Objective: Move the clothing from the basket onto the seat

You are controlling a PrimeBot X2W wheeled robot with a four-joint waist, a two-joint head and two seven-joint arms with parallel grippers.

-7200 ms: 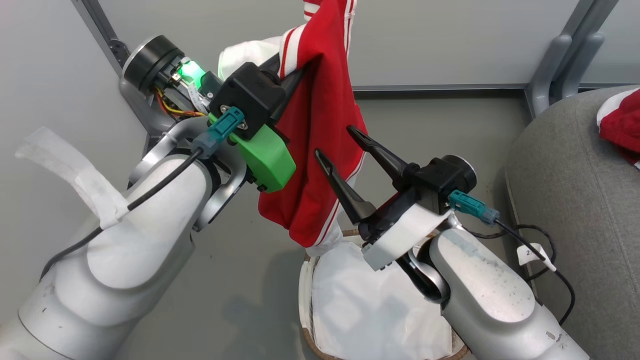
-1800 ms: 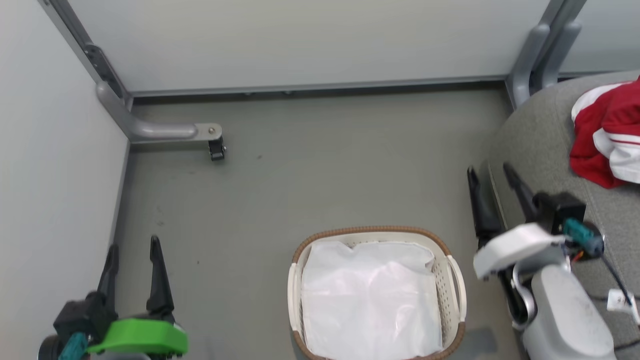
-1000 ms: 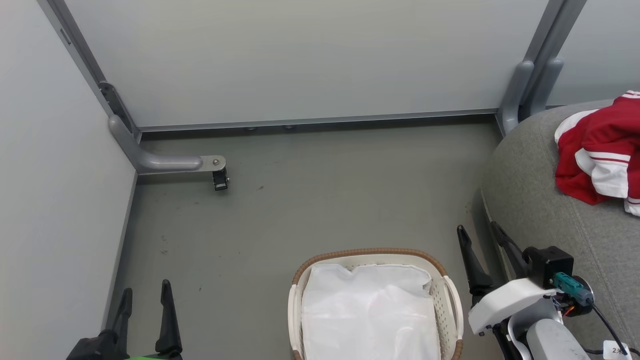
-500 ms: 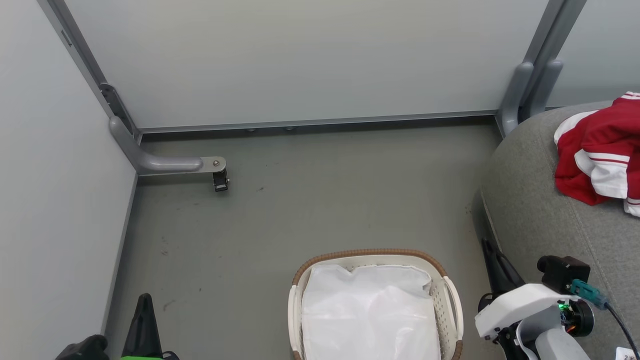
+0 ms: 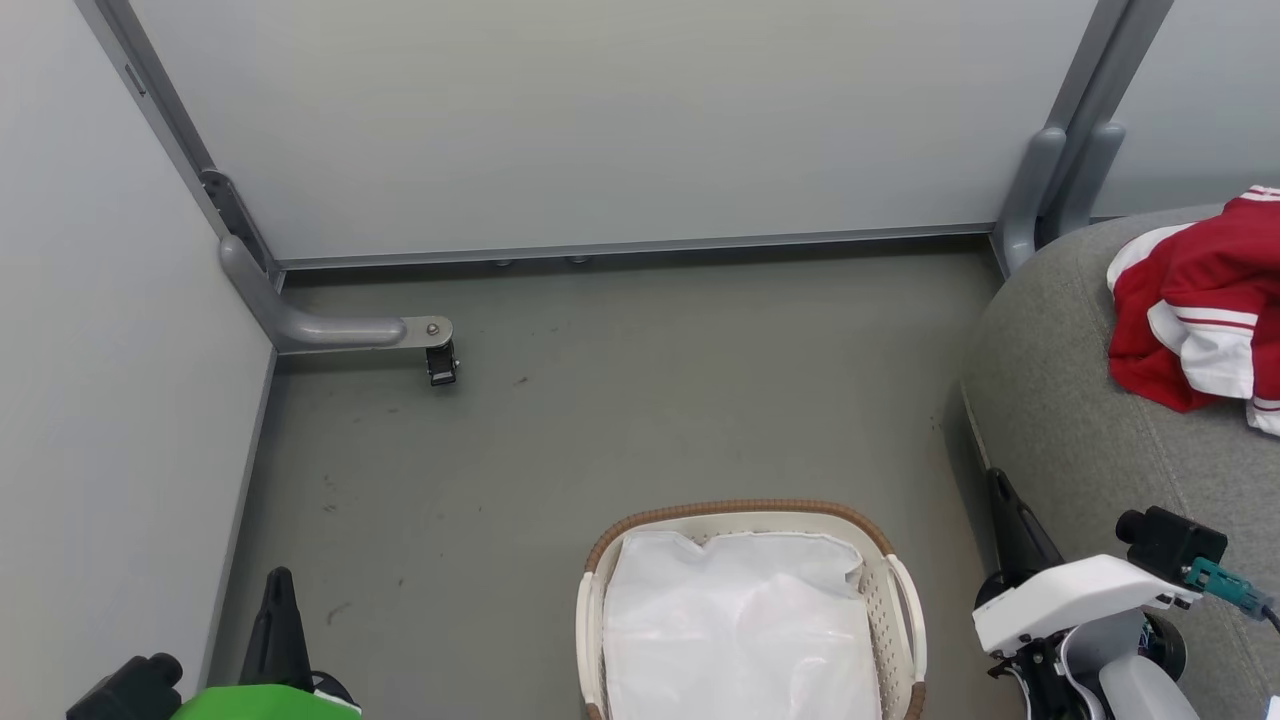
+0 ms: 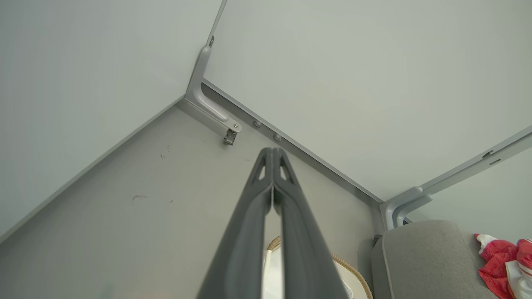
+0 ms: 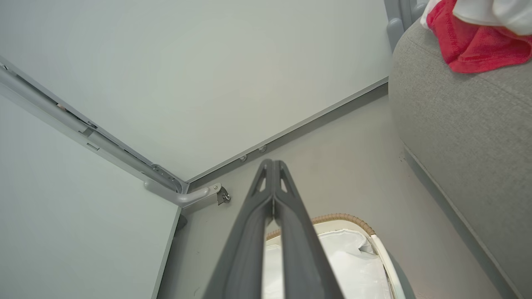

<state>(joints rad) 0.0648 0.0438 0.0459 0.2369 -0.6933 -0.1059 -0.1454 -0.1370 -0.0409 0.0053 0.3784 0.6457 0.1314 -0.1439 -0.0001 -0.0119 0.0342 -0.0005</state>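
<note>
The red and white clothing point(image 5: 1195, 305) lies crumpled on the grey seat point(image 5: 1080, 440) at the right; it also shows as clothing point(image 6: 505, 268) on the seat point(image 6: 419, 261) and clothing point(image 7: 474, 41) on the seat point(image 7: 465, 124). The cream basket point(image 5: 905, 615) with a brown rim stands on the floor at the bottom centre, holding a plain white sheet point(image 5: 740, 630). My left gripper point(image 5: 278, 590) is shut at the lower left, empty, its tips pressed together as the left gripper point(image 6: 272, 151). My right gripper point(image 5: 1000, 490) is shut beside the seat's edge, empty, its tips meeting as the right gripper point(image 7: 272, 162).
Pale partition walls enclose the grey floor point(image 5: 620, 400) at the back and left. A metal bracket with a small caster point(image 5: 438, 362) juts out from the left corner. A grey post point(image 5: 1060, 170) stands at the back right by the seat.
Both grippers have shut from open and sunk lower in the head view. The clothing held up earlier is now on the seat; the basket and sheet have not moved.
</note>
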